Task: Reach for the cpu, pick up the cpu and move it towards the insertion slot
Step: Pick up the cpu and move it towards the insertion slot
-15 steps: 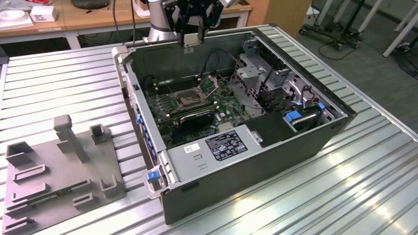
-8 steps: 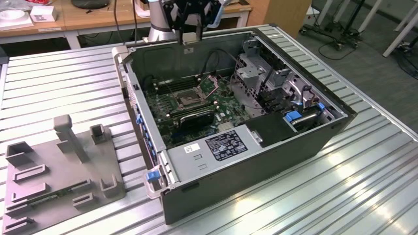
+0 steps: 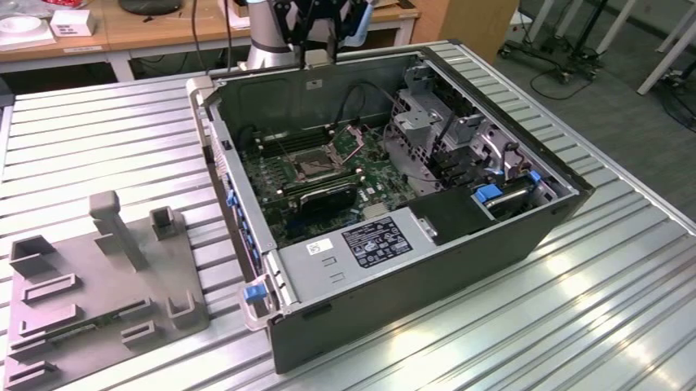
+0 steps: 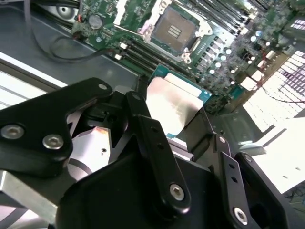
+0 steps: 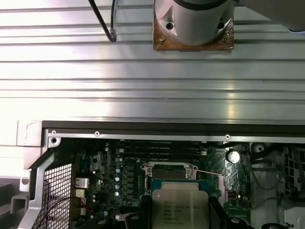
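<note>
Gripper (image 4: 174, 112) clamped on the cpu (image 4: 174, 102) — held flat above the board, slot (image 4: 174, 29) just past it at 12 o'clock, well apart.

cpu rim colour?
Teal-green rim around the cpu, with a silvery metal top, held in the gripper. Shows best in the second wrist view.

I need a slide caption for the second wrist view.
Black gripper holding the silvery square cpu above the green board's open, metal-framed insertion slot.
</note>
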